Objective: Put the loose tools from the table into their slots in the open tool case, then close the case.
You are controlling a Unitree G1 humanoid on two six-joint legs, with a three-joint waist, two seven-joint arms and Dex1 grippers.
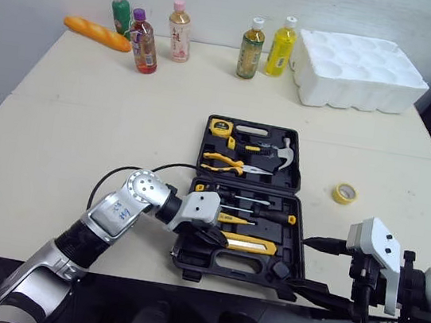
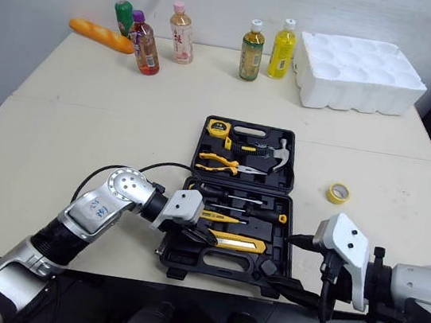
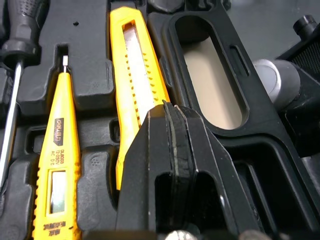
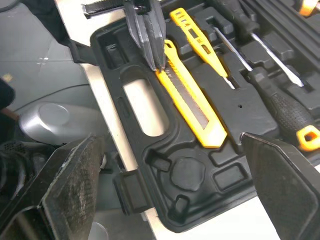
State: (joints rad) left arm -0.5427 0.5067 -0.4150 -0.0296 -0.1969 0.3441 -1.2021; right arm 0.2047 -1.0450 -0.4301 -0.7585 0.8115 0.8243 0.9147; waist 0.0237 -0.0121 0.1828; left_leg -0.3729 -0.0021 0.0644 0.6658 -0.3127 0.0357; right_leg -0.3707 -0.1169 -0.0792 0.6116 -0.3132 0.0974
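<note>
Left eye view takes in one table [image 1: 83,135] with one open case [image 1: 194,265] near its front edge, both halves lying flat; along the far edge stand five bottles [image 1: 250,50], with one loaf [image 1: 97,33] at the far left and one white foam tray [image 1: 361,98] at the far right; one yellow roll of tape [image 1: 344,193] lies loose on the table, right of the case and apart from it.

The far half of the case holds one tape measure [image 1: 220,128], one pair of pliers [image 1: 227,162] and one hammer [image 1: 281,153]; the near half holds two screwdrivers [image 1: 272,215], one yellow tester [image 1: 235,220] and one yellow knife [image 1: 250,244], each in a moulded slot.

The left arm comes in from the near left, elbow bent, forearm pointing right across the table; the left gripper [image 1: 219,238] angles down into the near half, its fingers pressed together with no gap — their tips sit on the left end of the knife, which lies flat in its slot beside the handle cut-out.

The right arm reaches in from the near right, forearm pointing left; the right gripper [image 1: 309,263] hangs just beside the case's near right corner, fingers spread wide and holding nothing — the right wrist view looks between them across the near half towards the left gripper.
</note>
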